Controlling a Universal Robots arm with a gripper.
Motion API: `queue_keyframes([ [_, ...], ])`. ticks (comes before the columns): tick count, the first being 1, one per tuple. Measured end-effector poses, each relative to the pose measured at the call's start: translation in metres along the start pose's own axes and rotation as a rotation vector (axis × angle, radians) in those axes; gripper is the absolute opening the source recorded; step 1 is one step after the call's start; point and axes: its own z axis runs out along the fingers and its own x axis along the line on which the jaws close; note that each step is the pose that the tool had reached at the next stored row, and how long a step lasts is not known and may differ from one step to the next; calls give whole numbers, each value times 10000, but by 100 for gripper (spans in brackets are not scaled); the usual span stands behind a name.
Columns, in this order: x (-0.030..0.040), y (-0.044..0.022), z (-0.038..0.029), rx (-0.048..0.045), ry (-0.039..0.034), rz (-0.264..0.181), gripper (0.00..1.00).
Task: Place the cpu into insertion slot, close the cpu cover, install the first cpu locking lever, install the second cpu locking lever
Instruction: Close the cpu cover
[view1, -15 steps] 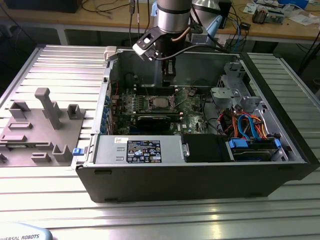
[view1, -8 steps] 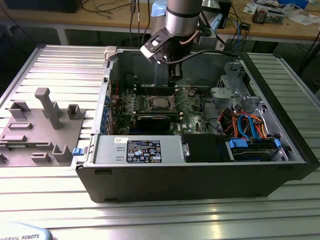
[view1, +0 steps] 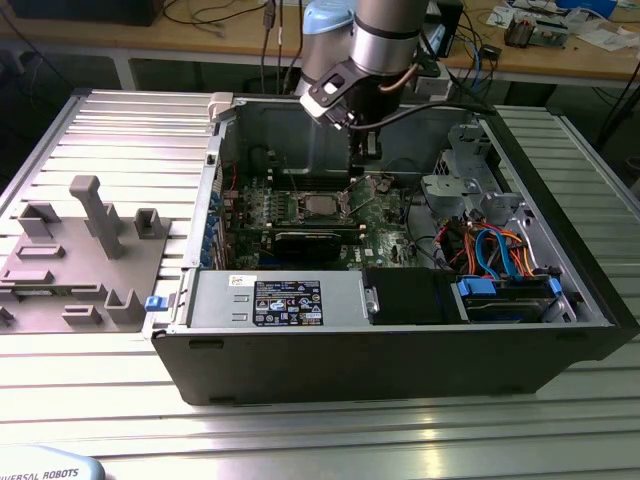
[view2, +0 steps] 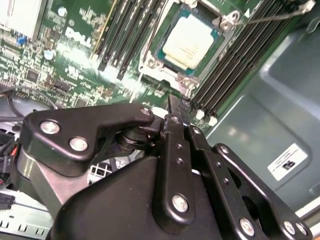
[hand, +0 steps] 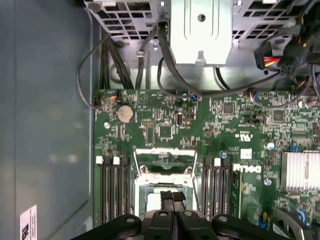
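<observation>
Currently the gripper (hand: 173, 196), jaws pinched together, hovers over the cpu (view2: 190, 40).

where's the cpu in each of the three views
Exterior view: the cpu lies mid-way along the green circuit board, just to the exterior view's left of the gripper.
Second wrist view: the cpu lies beyond the gripper's tip, silver top unobstructed.
First wrist view: the cpu is partly hidden behind the gripper.
Shared landmark: the black memory slots on either side of it in both wrist views.

Bright even light, glare on cpu (view2: 189, 42)
</observation>
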Motion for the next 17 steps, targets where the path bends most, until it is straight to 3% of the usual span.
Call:
queue_keyframes([
  [6, -4, 114, 26, 117, 0, 8, 11],
  [17, -10, 441, 72, 389, 6, 23, 11],
])
